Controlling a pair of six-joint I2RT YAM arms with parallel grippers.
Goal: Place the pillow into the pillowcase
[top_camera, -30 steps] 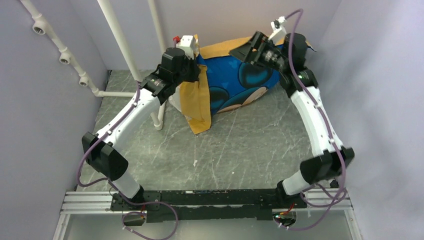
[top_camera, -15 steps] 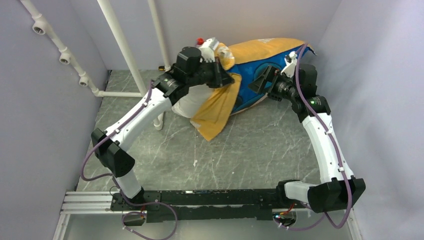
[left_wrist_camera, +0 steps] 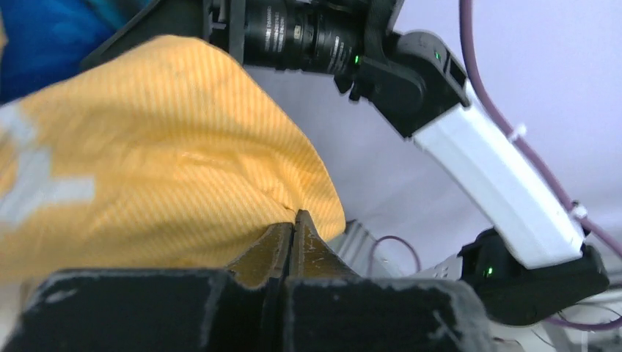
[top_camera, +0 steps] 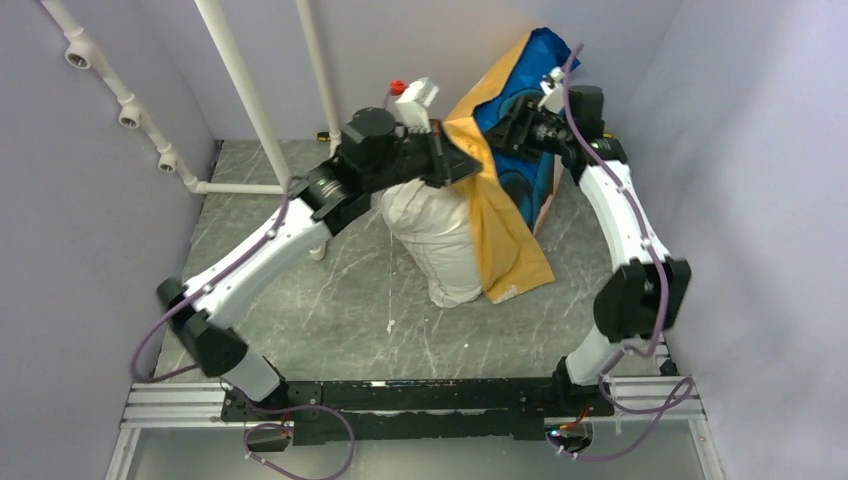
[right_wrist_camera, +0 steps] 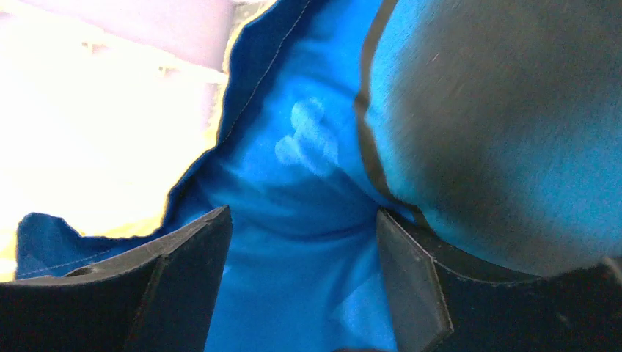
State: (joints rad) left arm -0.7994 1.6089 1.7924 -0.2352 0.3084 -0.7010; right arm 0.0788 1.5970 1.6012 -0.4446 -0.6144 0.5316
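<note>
The pillowcase (top_camera: 503,205) is held upright at the back of the table, with its yellow side facing me and its blue side (top_camera: 535,65) behind. The white pillow (top_camera: 432,235) hangs out of its left side, and its lower end rests on the table. My left gripper (top_camera: 452,160) is shut on the yellow edge, and the left wrist view shows the fingers (left_wrist_camera: 295,220) pinching the yellow fabric (left_wrist_camera: 147,147). My right gripper (top_camera: 512,122) is lower and to the right. Its jaws (right_wrist_camera: 302,220) are wide open against the blue fabric (right_wrist_camera: 308,147).
White pipes (top_camera: 240,90) stand at the back left, with a pipe foot (top_camera: 318,240) next to the pillow. Purple walls close in on three sides, the right one (top_camera: 760,200) just behind the right arm. A metal rail (top_camera: 400,395) runs along the near edge.
Both arms swung the pillowcase up from lying sideways to standing upright. The pillow has slid down and now hangs out to the table. The right gripper moved down.
</note>
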